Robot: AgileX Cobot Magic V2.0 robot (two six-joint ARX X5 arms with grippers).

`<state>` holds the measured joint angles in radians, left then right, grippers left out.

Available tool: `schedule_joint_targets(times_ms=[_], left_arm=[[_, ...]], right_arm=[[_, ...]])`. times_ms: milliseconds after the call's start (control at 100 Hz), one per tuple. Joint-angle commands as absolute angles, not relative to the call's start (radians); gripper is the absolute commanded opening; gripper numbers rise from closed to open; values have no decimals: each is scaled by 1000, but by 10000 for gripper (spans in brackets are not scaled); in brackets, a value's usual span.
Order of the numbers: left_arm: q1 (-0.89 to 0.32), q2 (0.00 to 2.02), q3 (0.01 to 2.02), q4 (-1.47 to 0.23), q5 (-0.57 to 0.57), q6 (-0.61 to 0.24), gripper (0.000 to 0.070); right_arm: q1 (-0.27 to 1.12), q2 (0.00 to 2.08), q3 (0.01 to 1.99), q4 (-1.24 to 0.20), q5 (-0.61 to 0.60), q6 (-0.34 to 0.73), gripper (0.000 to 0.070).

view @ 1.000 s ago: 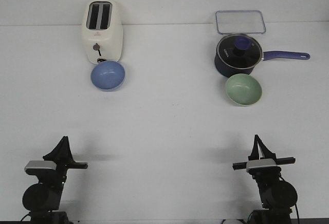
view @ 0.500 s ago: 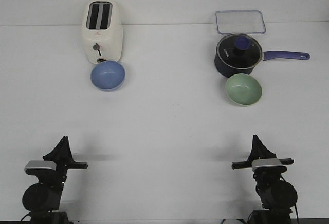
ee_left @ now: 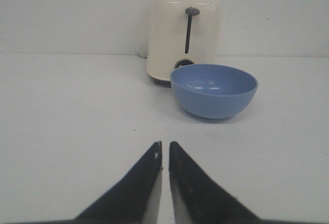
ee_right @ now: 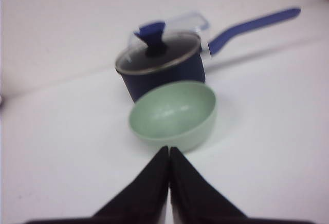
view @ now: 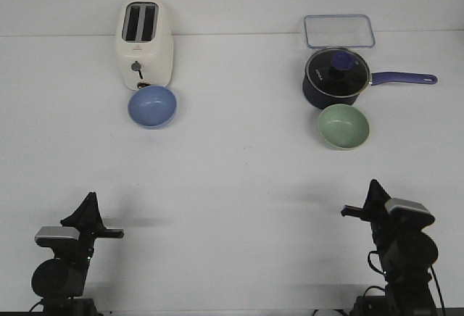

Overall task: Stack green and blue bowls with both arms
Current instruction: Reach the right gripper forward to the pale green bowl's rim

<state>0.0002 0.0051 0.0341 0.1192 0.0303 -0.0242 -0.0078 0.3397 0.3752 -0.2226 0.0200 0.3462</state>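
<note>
A: On the white bench [view: 232, 171], where do the two bowls sit, and which way do they face?

B: Both stand upright, mouths up; being round, neither has a long axis. The blue bowl [view: 152, 106] is on the far left, just in front of the cream toaster [view: 145, 44]. The green bowl [view: 344, 126] is on the far right, just in front of the navy saucepan [view: 336, 78], whose long handle points to the right. A clear lidded container [view: 338, 31] lies behind the pan.

A: And the tools?

B: The left tool [ee_left: 164, 154] has its two black fingers drawn together with only a thin slit between them, holding nothing, aimed at the blue bowl but well short of it. The right tool [ee_right: 169, 154] is likewise pinched closed and empty, its tips still well short of the green bowl.

A: Anything hard to read?

B: The right wrist view is blurred and tilted, so I cannot tell whether bowl and pan touch. In the front view each arm's base is cut off by the bottom edge.

A: Any change from a moment ago?

B: The right arm has swung and leaned towards the right; the left arm and all objects have stayed put.
</note>
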Motion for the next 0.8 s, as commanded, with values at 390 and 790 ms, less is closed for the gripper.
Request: schedule_joint_targets(times_ms=[390,790], left_arm=[[2,3,14,131,34,-19,15],[2,3,14,131,34,-19,15]], right_arm=[[-83,1166,886,-342,-30,262,535],[-161,1635,1183,-354,-40,189,532]])
